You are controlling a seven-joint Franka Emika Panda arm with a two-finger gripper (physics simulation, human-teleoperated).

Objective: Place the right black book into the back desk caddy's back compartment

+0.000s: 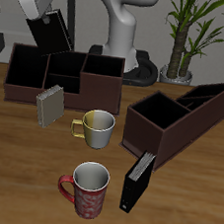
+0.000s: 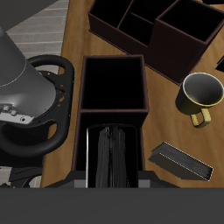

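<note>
My gripper [image 1: 42,16] is shut on the right black book [image 1: 50,32] and holds it tilted in the air above the back edge of the back desk caddy [image 1: 47,86], a low wide dark-brown box. In the wrist view the book [image 2: 112,150] shows edge-on between my fingers [image 2: 84,180], over the caddy's open compartments, and one wall of the caddy [image 2: 112,113] runs just beyond it. I cannot tell which compartment lies under the book. The other black book [image 1: 135,181] stands upright near the table's front edge.
A plain grey book [image 1: 49,104] stands a little in front of the caddy. A yellow mug [image 1: 97,129] and a red mug [image 1: 88,189] stand mid-table. The long narrow caddy [image 1: 179,116] lies slanted beside them. The robot base [image 1: 120,31] and a plant [image 1: 188,39] stand at the back.
</note>
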